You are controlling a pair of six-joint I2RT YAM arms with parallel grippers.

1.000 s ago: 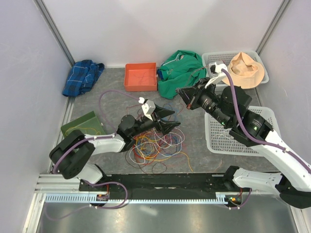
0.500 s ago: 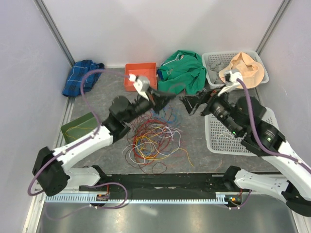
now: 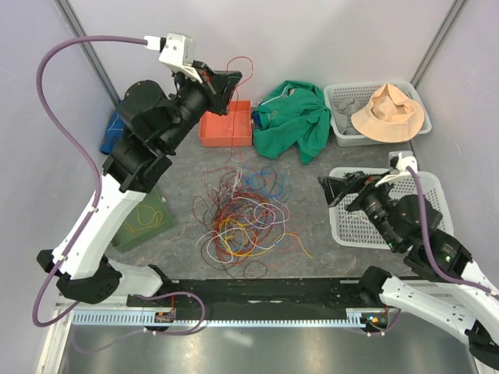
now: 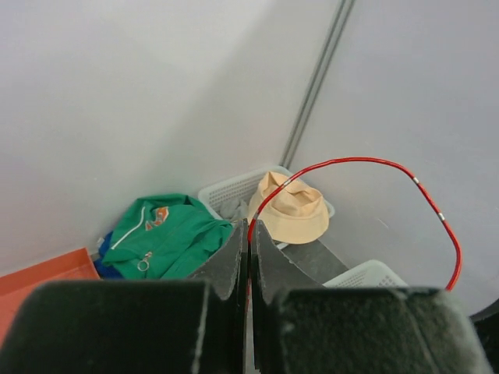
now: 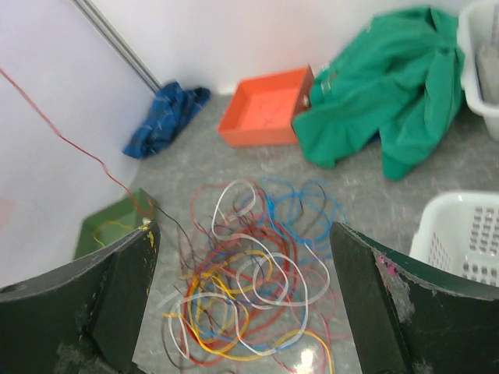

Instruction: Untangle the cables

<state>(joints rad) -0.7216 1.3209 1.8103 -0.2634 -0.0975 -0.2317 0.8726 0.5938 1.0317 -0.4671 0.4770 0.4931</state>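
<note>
The cables (image 3: 245, 218) lie in a tangled pile of red, yellow, orange, blue and white loops on the grey floor; the right wrist view looks down on the pile (image 5: 249, 288). My left gripper (image 3: 228, 79) is raised high at the back left, shut on a red cable (image 3: 236, 125) that runs taut down into the pile. In the left wrist view that red cable (image 4: 374, 162) arcs out from between the closed fingertips of the left gripper (image 4: 249, 234). My right gripper (image 3: 331, 188) hovers right of the pile, its jaws wide apart and holding nothing (image 5: 242, 234).
An orange tray (image 3: 226, 123), a green jacket (image 3: 292, 117) and a white basket (image 3: 343, 132) with a beige hat (image 3: 387, 113) line the back. Another white basket (image 3: 355, 226) stands right, a green box (image 3: 144, 222) left, a blue cloth (image 3: 113, 128) back left.
My left gripper shut on the red cable and rose up and back, drawing it out of the pile. My right gripper opened and drew back to the right.
</note>
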